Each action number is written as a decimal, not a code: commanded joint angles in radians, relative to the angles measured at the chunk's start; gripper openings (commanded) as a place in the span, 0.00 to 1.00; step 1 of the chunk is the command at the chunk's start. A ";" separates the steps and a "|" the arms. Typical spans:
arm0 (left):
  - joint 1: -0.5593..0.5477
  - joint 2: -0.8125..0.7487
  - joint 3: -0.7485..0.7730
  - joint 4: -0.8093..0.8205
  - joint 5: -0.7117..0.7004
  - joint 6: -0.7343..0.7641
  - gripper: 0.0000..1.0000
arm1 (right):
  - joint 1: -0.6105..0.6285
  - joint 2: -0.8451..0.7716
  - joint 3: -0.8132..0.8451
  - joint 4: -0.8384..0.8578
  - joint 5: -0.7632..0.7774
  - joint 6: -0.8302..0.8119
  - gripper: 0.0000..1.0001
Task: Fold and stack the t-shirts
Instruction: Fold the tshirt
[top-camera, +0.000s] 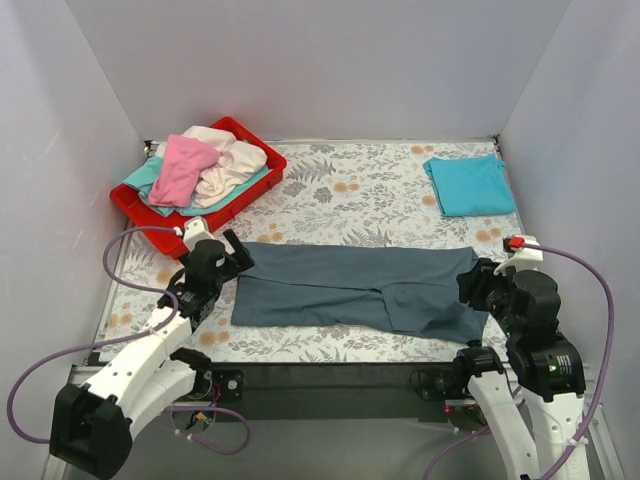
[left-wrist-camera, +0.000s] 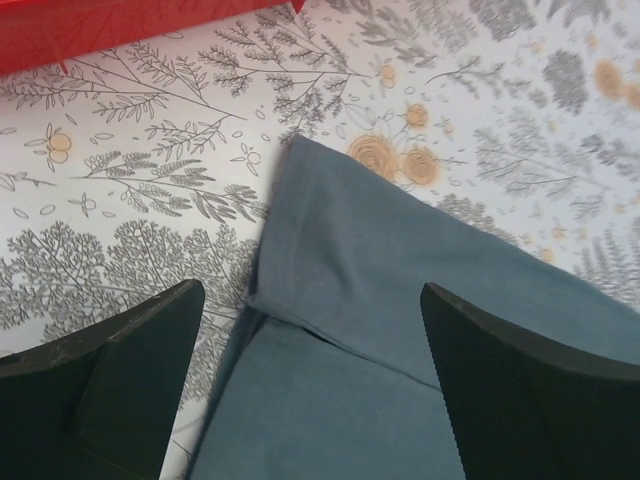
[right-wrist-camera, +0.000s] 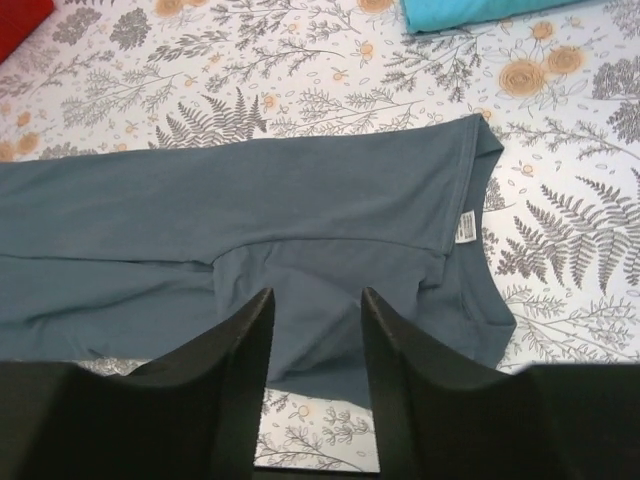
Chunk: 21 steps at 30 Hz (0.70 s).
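A large slate grey-blue t-shirt (top-camera: 350, 285) lies folded into a long band across the middle of the table. My left gripper (top-camera: 233, 262) hovers over its left end (left-wrist-camera: 400, 290), jaws wide open and holding nothing (left-wrist-camera: 312, 292). My right gripper (top-camera: 472, 285) is at the shirt's right end, where the collar with its white label (right-wrist-camera: 466, 227) shows. Its jaws (right-wrist-camera: 316, 295) stand partly open above the cloth (right-wrist-camera: 250, 210), gripping nothing. A folded turquoise t-shirt (top-camera: 470, 185) lies at the back right. Pink (top-camera: 183, 168), cream-white (top-camera: 232, 165) and teal (top-camera: 145, 180) t-shirts are heaped in the tray.
The red plastic tray (top-camera: 268, 160) stands at the back left, its edge showing in the left wrist view (left-wrist-camera: 100, 25). A floral table cover (top-camera: 350, 190) spreads under everything. White walls close in the back and both sides. A dark strip runs along the near edge (top-camera: 330, 375).
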 joint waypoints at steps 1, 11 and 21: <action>-0.036 -0.129 0.043 -0.071 -0.055 -0.030 0.84 | 0.000 -0.007 0.067 -0.015 0.023 -0.007 0.39; -0.081 0.091 0.093 0.065 -0.028 0.008 0.85 | 0.000 0.131 -0.049 0.230 -0.072 0.000 0.38; -0.326 0.531 0.262 0.278 -0.071 0.049 0.86 | 0.011 0.397 -0.219 0.577 -0.069 0.066 0.39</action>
